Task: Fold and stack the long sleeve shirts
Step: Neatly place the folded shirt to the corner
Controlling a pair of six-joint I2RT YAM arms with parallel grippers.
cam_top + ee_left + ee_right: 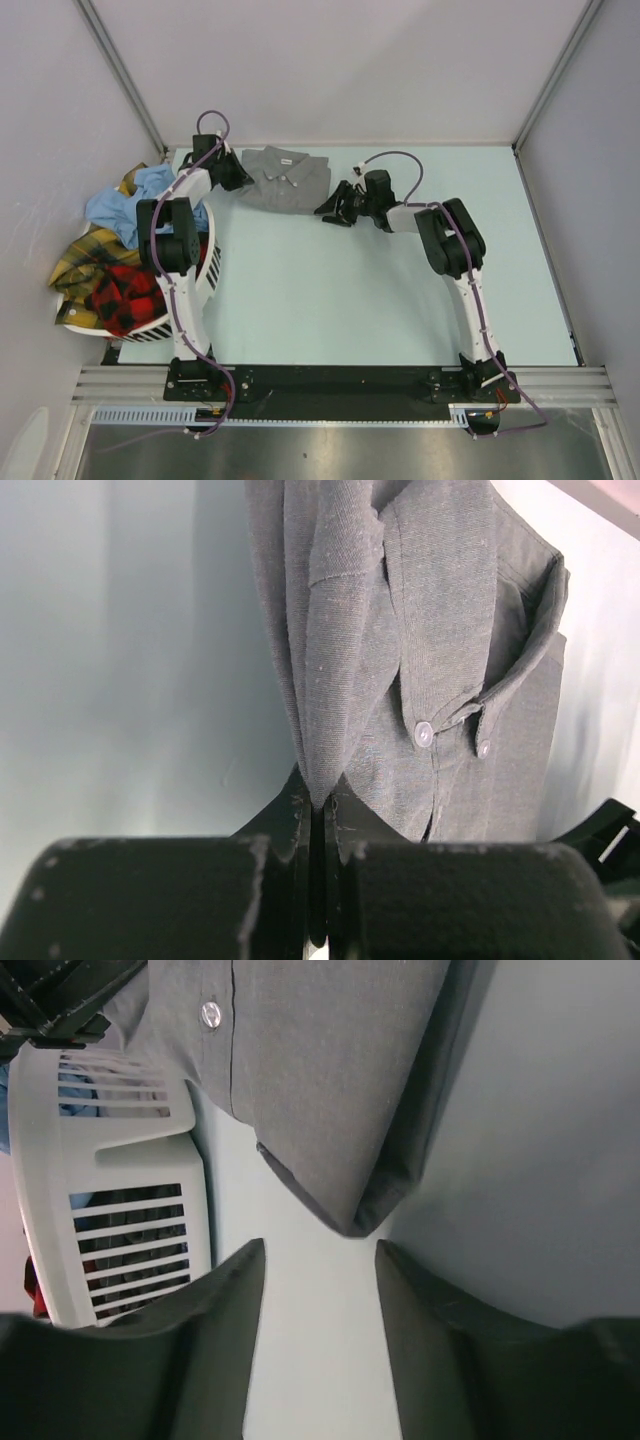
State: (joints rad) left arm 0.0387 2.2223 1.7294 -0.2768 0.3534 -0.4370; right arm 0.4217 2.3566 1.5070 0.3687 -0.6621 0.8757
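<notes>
The left gripper (320, 805) is clamping shut on a folded edge of the grey shirt (440, 650), at the garment's left side. The right gripper (320, 1260) is standing with its jaws apart and nothing between them, and the shirt's right near corner is lying just beyond its tips. The shirt itself is lying at the far side of the table (350, 290), between the two grippers. To the left, a white basket (120, 1150) is holding a light blue shirt (125, 205), a yellow plaid shirt (85, 255) and a red-and-black plaid shirt (125, 295).
</notes>
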